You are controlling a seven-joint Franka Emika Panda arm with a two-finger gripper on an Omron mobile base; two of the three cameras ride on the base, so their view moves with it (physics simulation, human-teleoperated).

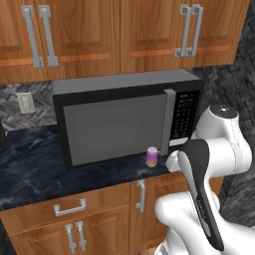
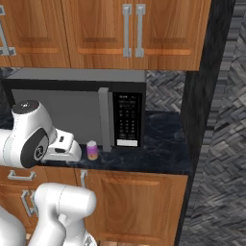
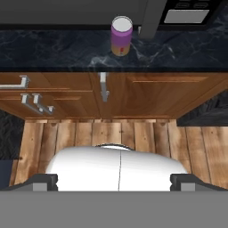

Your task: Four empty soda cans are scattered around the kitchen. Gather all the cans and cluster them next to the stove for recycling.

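A: Where is the pink soda can [image 3: 121, 35] sitting?
B: On the bench [image 3: 53, 51], at twelve o'clock, before the microwave [image 1: 119, 119]. Jaws are standing spread, holding nothing; gathering is hardly beginning

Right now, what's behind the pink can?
The microwave stands right behind the can, by its door handle, on the black counter. The door is shut, so the inside is hidden.

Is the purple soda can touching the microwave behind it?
Apart. In the hand view, the soda can's top hides the strip of black counter between it and the microwave.
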